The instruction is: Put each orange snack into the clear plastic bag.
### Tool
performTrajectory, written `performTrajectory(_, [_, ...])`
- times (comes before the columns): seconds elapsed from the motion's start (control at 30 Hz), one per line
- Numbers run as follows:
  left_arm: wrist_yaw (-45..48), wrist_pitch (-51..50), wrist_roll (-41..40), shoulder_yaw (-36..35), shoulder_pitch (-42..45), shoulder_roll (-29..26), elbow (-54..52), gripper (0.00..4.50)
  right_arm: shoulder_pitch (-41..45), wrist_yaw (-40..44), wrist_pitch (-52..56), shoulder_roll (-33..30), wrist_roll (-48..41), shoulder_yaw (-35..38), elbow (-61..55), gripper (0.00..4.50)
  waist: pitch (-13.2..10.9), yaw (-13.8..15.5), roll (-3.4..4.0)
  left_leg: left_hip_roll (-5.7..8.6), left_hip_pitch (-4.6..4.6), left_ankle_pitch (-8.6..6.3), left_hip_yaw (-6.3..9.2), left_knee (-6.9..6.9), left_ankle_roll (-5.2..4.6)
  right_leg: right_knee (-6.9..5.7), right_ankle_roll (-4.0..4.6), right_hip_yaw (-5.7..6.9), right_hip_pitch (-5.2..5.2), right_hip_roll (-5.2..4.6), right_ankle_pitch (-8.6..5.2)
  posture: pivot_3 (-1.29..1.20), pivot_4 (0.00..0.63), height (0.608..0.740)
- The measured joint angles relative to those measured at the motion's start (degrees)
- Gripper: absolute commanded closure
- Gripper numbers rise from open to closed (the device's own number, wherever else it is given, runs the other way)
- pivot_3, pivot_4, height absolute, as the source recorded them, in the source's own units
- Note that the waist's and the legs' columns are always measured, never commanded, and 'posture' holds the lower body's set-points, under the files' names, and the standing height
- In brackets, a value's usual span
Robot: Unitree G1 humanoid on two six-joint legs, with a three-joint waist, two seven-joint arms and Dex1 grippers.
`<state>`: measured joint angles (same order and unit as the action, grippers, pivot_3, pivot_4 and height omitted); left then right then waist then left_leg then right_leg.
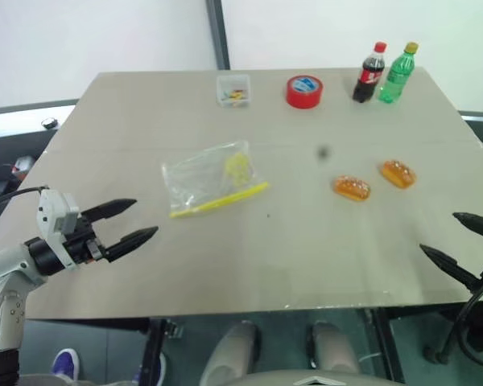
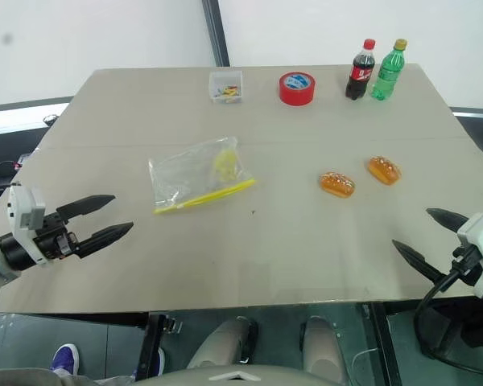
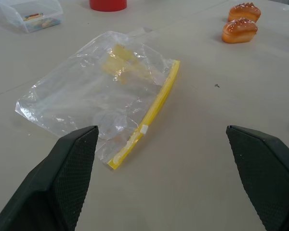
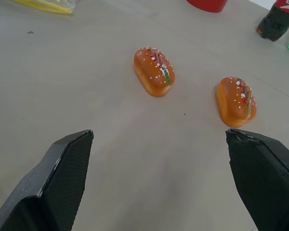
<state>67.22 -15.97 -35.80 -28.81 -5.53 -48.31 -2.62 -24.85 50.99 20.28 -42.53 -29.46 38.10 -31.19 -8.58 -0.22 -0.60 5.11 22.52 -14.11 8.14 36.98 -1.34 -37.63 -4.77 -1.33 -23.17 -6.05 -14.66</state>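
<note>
Two orange snacks lie side by side on the right half of the table, one (image 1: 352, 188) nearer the middle and the other (image 1: 398, 173) to its right. The clear plastic bag (image 1: 211, 178) lies flat left of centre, its yellow seal strip toward the table's front. My left gripper (image 1: 132, 222) hovers open over the front left of the table, pointing toward the bag with nothing between its fingers. Over the front right edge my right gripper (image 1: 459, 238) stands open and empty, short of the snacks.
Along the table's (image 1: 306, 273) far side stand a small clear box of coloured bits (image 1: 233, 89), a red tape roll (image 1: 304, 91), a cola bottle (image 1: 370, 73) and a green bottle (image 1: 398, 74). A small dark spot (image 1: 323, 152) on my left eye's lens seems to lie behind the snacks.
</note>
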Motion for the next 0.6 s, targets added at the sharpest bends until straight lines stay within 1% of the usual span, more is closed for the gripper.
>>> performTrajectory(0.07, [-0.05,0.01,0.06,0.05,0.09,0.01,0.02,0.02,0.1,-0.04,0.0,0.0,0.0,-0.01,0.03,0.0,-0.02,0.01,-0.02,0.0,0.01,-0.01,0.0,0.0,-0.02,0.03,0.0,0.0,0.0,0.0,0.0,0.0,0.15,0.736])
performTrajectory(0.17, [-1.78,-0.33,0.2,2.33,3.62,1.39,0.07,0.02,3.64,-1.47,0.21,0.01,0.01,-1.88,0.21,0.0,-0.03,0.18,-0.02,0.02,0.01,-0.01,0.0,0.03,-0.02,0.01,-0.01,0.01,0.01,-0.01,0.01,0.0,0.15,0.736])
performTrajectory(0.23, [-3.1,-1.62,0.15,3.25,4.14,2.24,-0.38,0.02,4.83,-2.32,0.8,0.01,0.0,-3.03,0.11,0.0,-0.03,0.15,-0.03,0.02,0.01,-0.01,0.0,0.02,-0.02,0.0,-0.01,0.0,0.0,0.0,0.01,0.0,0.15,0.736])
performTrajectory(0.37, [-8.85,-7.56,-1.34,4.65,6.48,4.47,-0.73,0.02,9.14,-4.79,2.96,0.03,-0.81,-7.39,-1.75,0.0,-0.08,0.12,-0.06,0.01,0.04,-0.01,0.02,0.01,-0.02,-0.03,-0.01,0.03,-0.06,0.04,0.01,0.0,0.15,0.736])
performTrajectory(0.5, [-15.47,-21.54,-5.66,5.17,11.52,3.71,-0.26,0.02,16.59,-7.45,4.69,0.32,-1.21,-15.23,-4.11,0.0,-0.17,-0.04,-0.12,0.02,0.05,-0.01,0.05,0.09,-0.02,-0.1,-0.04,0.07,-0.05,0.08,0.02,0.0,0.15,0.736])
performTrajectory(0.6, [-19.83,-34.26,-6.78,7.2,18.85,0.84,5.57,0.02,23.55,-9.92,6.51,1.38,-0.71,-23.37,-6.63,0.0,-0.25,-0.28,-0.13,0.06,0.02,0.0,0.1,0.11,-0.01,-0.2,-0.06,0.13,-0.05,0.13,0.0,0.0,0.15,0.736])
